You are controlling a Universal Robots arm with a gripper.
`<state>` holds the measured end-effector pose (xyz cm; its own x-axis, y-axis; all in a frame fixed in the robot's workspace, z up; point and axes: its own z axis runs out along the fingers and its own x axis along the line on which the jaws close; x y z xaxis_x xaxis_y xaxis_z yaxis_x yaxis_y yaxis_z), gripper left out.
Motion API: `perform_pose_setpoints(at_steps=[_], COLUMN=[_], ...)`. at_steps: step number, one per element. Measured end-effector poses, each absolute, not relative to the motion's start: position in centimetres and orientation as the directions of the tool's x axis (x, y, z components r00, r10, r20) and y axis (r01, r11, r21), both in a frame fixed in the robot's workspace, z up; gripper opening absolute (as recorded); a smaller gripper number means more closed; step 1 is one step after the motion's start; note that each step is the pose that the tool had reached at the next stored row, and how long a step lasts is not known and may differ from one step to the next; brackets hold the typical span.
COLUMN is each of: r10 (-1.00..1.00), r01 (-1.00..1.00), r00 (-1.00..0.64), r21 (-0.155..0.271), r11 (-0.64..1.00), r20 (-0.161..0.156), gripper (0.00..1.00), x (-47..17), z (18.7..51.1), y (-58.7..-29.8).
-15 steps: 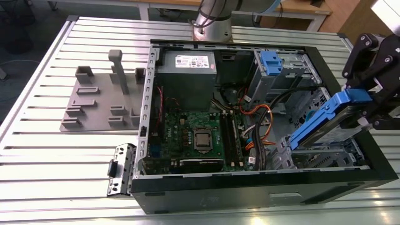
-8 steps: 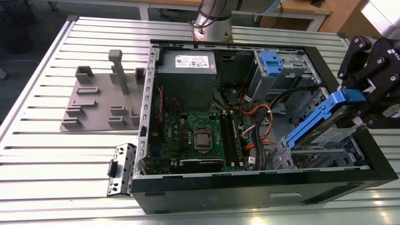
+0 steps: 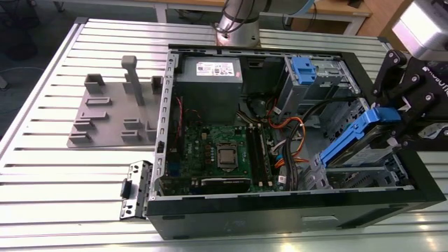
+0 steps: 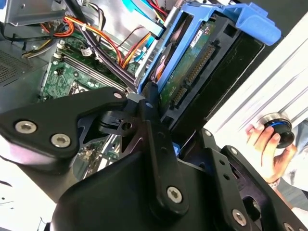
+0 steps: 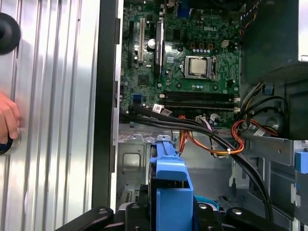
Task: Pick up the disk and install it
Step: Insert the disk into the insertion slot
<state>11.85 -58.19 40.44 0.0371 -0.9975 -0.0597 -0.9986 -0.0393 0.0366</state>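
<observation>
The claw (image 3: 395, 123) is closed on the disk (image 3: 357, 139), pinching its upper end, so the disk hangs tilted below the claw. The disk sits over the open computer case (image 3: 294, 207), at the end far from the grey power box (image 3: 210, 84), beside the green board (image 3: 224, 155).

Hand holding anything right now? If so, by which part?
Yes. The hand grips the disk by the upper end of its blue carrier, tilted over the open case's drive bay.
</observation>
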Motion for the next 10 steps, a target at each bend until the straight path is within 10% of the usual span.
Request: perform_pose_setpoints(at_steps=[10], r10=[-0.998], r01=[-0.999], r00=[0.037], r21=[0.037], r11=[-0.039], r20=[-0.059], gripper=[0.36], x=[11.9], z=[39.0], y=[-58.2])
